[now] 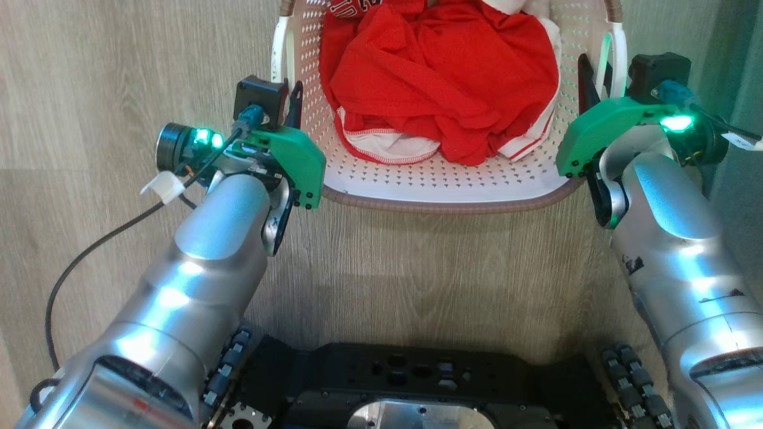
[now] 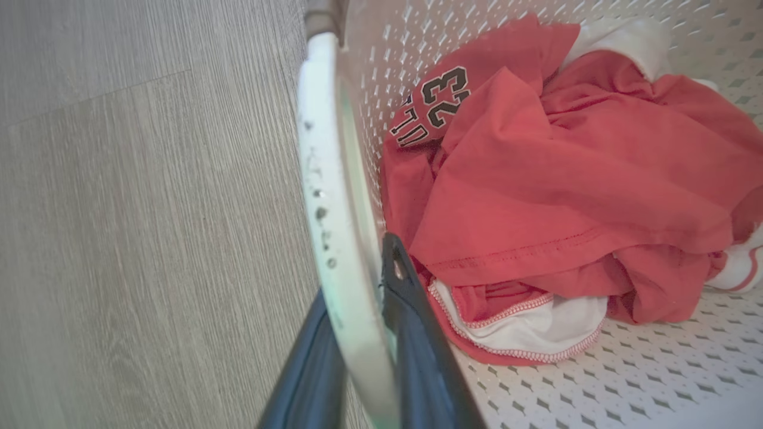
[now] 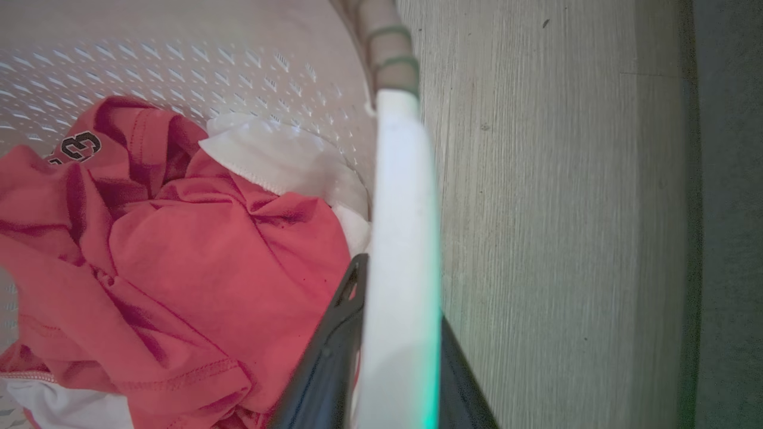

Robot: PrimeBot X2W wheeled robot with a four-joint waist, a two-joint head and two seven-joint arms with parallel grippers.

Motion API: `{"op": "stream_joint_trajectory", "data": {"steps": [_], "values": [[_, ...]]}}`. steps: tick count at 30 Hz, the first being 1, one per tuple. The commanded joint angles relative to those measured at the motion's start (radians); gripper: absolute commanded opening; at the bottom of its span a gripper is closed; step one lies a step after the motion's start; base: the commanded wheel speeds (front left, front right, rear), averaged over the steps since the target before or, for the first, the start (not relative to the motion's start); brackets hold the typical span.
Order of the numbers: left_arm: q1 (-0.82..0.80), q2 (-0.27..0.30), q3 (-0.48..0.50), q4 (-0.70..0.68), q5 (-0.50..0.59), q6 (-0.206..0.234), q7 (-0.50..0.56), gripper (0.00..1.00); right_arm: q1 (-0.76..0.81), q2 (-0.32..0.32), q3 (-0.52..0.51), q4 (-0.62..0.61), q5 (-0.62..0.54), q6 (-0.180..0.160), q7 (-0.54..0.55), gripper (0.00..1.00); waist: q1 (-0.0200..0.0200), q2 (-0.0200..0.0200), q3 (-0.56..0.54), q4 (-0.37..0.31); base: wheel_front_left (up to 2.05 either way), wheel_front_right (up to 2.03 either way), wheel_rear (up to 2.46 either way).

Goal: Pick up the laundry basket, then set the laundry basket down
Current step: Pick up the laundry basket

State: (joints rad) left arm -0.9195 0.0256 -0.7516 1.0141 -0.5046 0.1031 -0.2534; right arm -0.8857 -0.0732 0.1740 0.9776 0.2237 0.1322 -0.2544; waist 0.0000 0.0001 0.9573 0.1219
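My left claw (image 2: 357, 280) pinches the white left handle (image 2: 322, 179) of the laundry basket (image 1: 441, 179), one finger inside the wall and one outside. My right claw (image 3: 399, 298) pinches the right handle (image 3: 402, 208) the same way. The basket lies between my arms, with wooden floor (image 1: 417, 268) around it and red and white clothes (image 1: 441, 77) heaped inside.
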Motion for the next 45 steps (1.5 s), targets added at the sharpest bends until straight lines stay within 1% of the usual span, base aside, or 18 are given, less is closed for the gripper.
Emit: {"op": "stream_joint_trajectory", "data": {"steps": [1,7,12,19,27,28,36,37,45], "values": [[0.025,0.025,0.003,-0.010,0.001,0.007,-0.008,0.00,0.035,0.022,0.026,-0.003,-0.014,-0.002,-0.007,0.00,0.0000,-0.0001,-0.006,-0.001,0.00,0.00,0.00],[0.046,0.025,-0.027,-0.001,-0.034,0.011,-0.008,0.00,0.044,0.023,0.050,0.043,0.013,-0.002,-0.007,0.00,0.0000,-0.0001,-0.051,-0.002,0.00,0.00,0.00],[0.075,0.025,-0.060,0.010,-0.073,0.012,-0.008,0.00,0.048,0.023,0.084,0.114,0.051,-0.002,-0.007,0.00,0.0000,-0.0001,-0.113,-0.004,0.00,0.00,0.00],[0.129,0.025,-0.132,0.062,-0.158,-0.008,-0.001,0.00,0.059,0.023,0.164,0.206,0.145,-0.002,0.033,0.00,0.0000,-0.0001,-0.226,-0.004,0.00,0.00,0.00],[0.210,0.025,-0.221,0.096,-0.258,-0.026,0.081,0.00,0.133,0.023,0.256,0.244,0.261,-0.002,0.110,0.00,0.0000,-0.0001,-0.389,0.005,0.00,0.00,0.00],[0.210,0.025,-0.221,0.096,-0.258,-0.026,0.081,0.00,0.133,0.023,0.256,0.244,0.261,-0.002,0.110,0.00,0.0000,-0.0001,-0.389,0.005,0.00,0.00,0.00],[0.322,0.025,-0.294,0.122,-0.325,-0.037,0.131,0.00,0.255,0.023,0.335,0.264,0.368,-0.002,0.179,0.00,0.0000,-0.0001,-0.574,0.014,0.00,0.00,0.00],[0.351,0.025,-0.309,0.128,-0.338,-0.039,0.140,0.00,0.287,0.023,0.353,0.268,0.388,-0.002,0.191,0.00,0.0000,-0.0001,-0.621,0.017,0.00,0.00,0.00],[0.445,0.025,-0.356,0.158,-0.376,-0.051,0.164,0.00,0.396,0.023,0.429,0.249,0.483,-0.002,0.222,0.00,0.0000,-0.0001,-0.788,0.019,0.00,0.00,0.00]]}}
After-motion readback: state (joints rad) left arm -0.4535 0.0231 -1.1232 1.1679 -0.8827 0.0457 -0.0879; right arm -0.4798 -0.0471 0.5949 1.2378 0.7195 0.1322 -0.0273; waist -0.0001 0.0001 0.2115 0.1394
